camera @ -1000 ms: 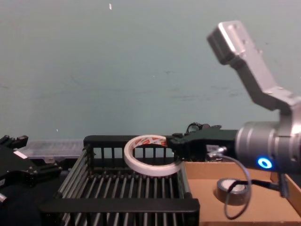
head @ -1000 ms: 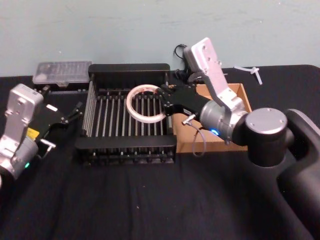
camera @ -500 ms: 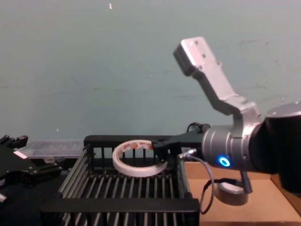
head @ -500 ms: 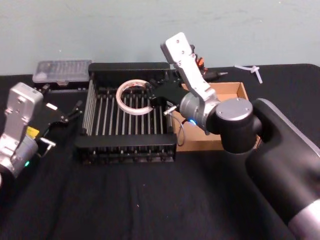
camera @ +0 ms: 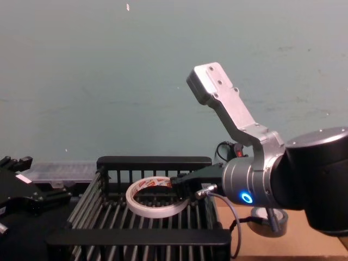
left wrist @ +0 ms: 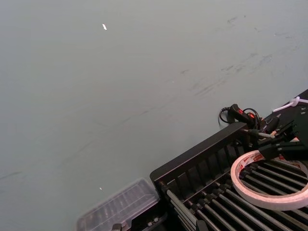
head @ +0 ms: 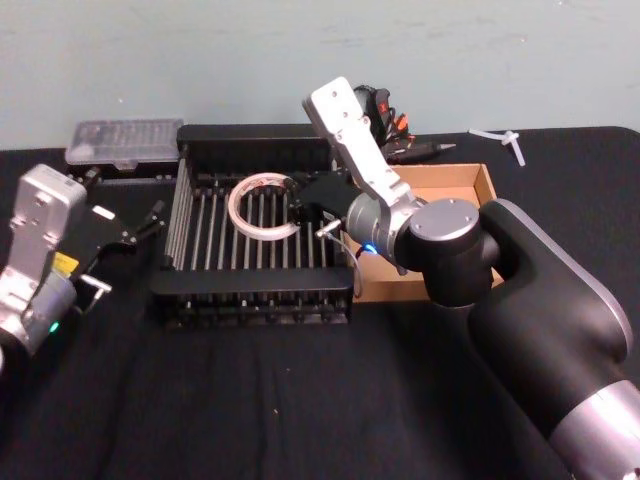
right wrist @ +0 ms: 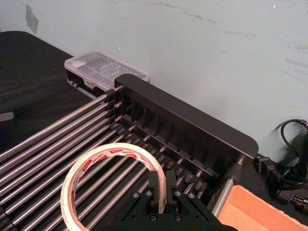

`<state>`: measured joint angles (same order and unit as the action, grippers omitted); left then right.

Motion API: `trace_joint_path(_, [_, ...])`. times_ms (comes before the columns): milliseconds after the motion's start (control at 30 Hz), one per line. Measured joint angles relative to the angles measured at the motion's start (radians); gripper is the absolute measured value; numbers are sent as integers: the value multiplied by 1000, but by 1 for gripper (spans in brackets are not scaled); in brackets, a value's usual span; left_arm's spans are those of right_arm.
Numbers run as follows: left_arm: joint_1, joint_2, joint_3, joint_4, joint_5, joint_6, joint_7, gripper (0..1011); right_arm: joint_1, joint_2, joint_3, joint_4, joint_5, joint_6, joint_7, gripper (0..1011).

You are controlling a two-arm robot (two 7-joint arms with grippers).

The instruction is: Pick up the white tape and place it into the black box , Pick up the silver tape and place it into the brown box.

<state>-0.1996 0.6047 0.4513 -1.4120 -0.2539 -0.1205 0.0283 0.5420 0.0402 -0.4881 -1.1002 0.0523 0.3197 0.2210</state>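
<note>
Tape first: grips the white tape (head: 232, 205) with the right gripper (head: 294, 206), jaws clamped across the band on the roll's right side, one finger inside the ring and one outside, as seen plainly in the right wrist view. Carries it flat and low inside the black box (head: 258, 135), toward the middle of the floor, just over the bars; cannot tell whether touching them yet. Looks close to the release point for the first half of the task, so probably needs only a small drop and then opening the jaws. Should handle as a light, fairly stiff ring with a thin wall: likely to flex if squeezed hard across its width, so better pinched through the band as here than spanned from outside. Could catch on edge between the bars if let go tilted. Leaves the silver tape (camera: 278, 222) lying in the brown box (head: 455, 180), just to the right of the black one, partly hidden behind the right arm in the chest view. Judged thicker and heavier than the white roll, firm, with a slick outer face; best taken the same way, through the wall at the core. Parks the left gripper (head: 150, 218) above the table to the left of the black box, idle. Counts: one white roll, one grey roll, two boxes side by side, and one clear lidded case (head: 124, 141) at the far left.
</note>
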Motion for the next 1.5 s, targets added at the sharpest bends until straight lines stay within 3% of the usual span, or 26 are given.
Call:
trace_joint_path(400, [0,0,0,0,0,0,0,1001,0,2,1,-2,1,1,1,106])
trace_joint_path(1067, [0,0,0,0,0,0,0,1001,-1,3,1,-3,4,1,2,683])
trace_joint_path(1167, [0,0,0,0,0,0,0,1001,-1,3,1,-3,5,1,2,818])
trace_joint_path(1433, [0,0,0,0,0,0,0,1001,-1,3,1,-3,5,0,2,1002])
trace_joint_path(1500, [0,0,0,0,0,0,0,1001,-1,3,1,-3,5,1,2,1003])
